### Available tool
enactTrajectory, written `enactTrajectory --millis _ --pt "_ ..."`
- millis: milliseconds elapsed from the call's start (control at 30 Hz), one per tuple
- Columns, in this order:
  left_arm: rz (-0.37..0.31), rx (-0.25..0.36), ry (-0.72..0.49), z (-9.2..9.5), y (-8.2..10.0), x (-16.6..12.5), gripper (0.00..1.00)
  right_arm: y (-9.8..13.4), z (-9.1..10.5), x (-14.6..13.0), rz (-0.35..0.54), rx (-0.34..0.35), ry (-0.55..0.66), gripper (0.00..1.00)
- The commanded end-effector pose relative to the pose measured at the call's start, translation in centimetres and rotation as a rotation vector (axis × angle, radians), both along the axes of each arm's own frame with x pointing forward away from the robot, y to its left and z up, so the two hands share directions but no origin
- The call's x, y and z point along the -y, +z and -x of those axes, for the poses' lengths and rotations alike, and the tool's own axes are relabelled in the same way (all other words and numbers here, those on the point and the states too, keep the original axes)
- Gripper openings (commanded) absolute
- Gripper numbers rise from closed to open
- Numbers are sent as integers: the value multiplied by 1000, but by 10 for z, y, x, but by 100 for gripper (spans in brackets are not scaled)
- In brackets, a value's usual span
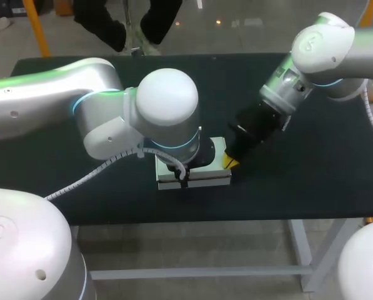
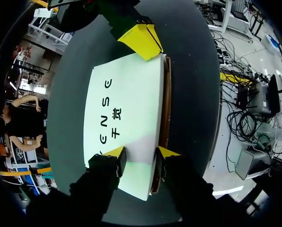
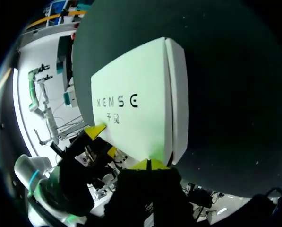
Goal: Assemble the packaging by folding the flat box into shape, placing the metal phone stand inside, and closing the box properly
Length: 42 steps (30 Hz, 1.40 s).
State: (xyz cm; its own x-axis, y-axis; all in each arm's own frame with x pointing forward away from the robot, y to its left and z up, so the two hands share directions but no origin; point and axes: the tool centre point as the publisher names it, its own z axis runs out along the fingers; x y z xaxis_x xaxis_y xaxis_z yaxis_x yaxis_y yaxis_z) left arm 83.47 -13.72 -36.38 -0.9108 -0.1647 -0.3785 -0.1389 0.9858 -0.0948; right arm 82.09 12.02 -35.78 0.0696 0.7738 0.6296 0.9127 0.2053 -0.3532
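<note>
The white printed box [image 1: 202, 180] lies near the table's front edge with its lid down. In the left wrist view a narrow brown gap [image 2: 166, 104] runs along one long side of the box [image 2: 126, 104]. My left gripper [image 2: 141, 153] stands open over the box's near end, one fingertip [image 2: 115, 152] on the lid and the other by the gapped edge. My right gripper [image 1: 230, 161] is shut, its yellow tips [image 3: 150, 164] against the box's [image 3: 131, 118] opposite end. In the head view my left wrist [image 1: 174, 119] hides most of the box. No metal phone stand is visible.
The dark tabletop [image 1: 311, 175] is bare to the right of the box and behind it. The box sits a short way from the table's front edge [image 1: 236, 220].
</note>
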Motion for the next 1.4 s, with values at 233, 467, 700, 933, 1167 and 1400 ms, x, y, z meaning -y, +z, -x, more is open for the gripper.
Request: enactTrajectory --millis 233,467,700,933,1167,1400 --pt "61 10 -7 7 11 -10 49 -2 -2 0 -6 -1 3 0" --pt "159 12 -25 12 28 -19 47 -1 -2 -1 -5 0 4 0" --pt "272 -36 52 1 32 -28 0 -1 -2 -2 -4 4 3 0" --pt "277 -67 77 -10 18 -27 0 -2 -2 -1 -2 4 1 0" --pt "280 -99 73 -10 14 -27 0 -3 -1 1 1 3 -6 0" --pt "288 -114 77 -5 7 -32 0 -10 -1 3 -2 -7 -12 0"
